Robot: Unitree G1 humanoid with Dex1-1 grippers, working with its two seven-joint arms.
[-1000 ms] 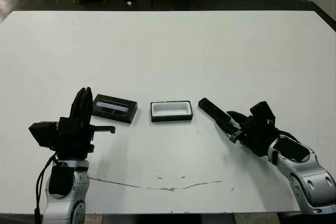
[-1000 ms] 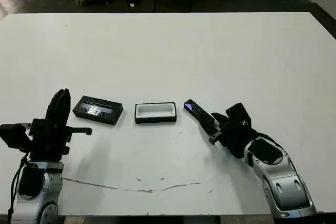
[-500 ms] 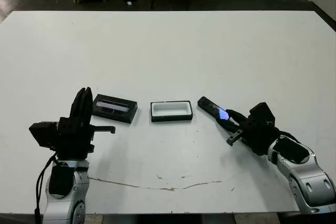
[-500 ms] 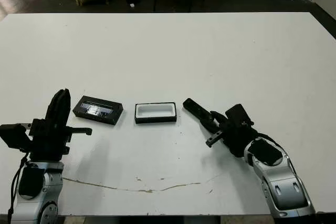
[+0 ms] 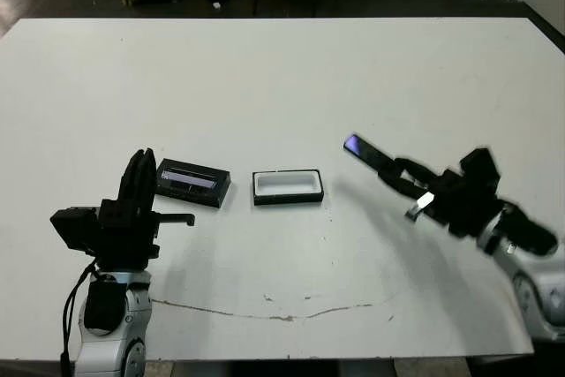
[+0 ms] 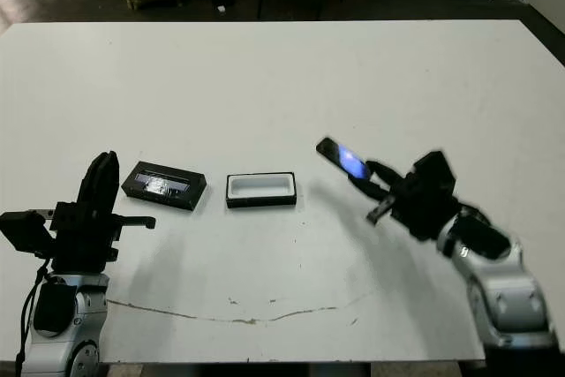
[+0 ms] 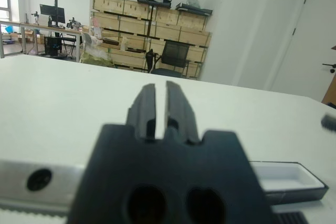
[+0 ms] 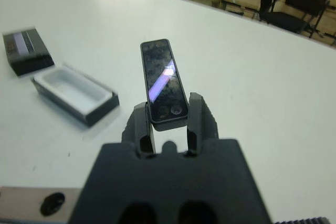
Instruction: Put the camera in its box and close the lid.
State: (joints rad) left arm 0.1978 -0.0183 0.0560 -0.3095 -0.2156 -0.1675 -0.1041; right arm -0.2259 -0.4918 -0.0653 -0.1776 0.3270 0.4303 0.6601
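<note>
Right gripper (image 8: 168, 124) pinching one end of the camera (image 8: 164, 83) between its two fingers, the bar raised clear of the table (image 5: 291, 68), right of the box (image 5: 288, 187). Left gripper (image 7: 157, 109) empty, fingers nearly closed, near the lid (image 5: 192, 182).

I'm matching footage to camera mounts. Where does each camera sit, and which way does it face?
Left and right eye views: on the head, facing forward and down at the table; both arms show.
Left wrist view: on the left wrist, looking along the left gripper past the box toward shelves.
Right wrist view: on the right wrist, looking along the right gripper clamping the camera.
Shared: head and right wrist views show the camera, box and lid.
</note>
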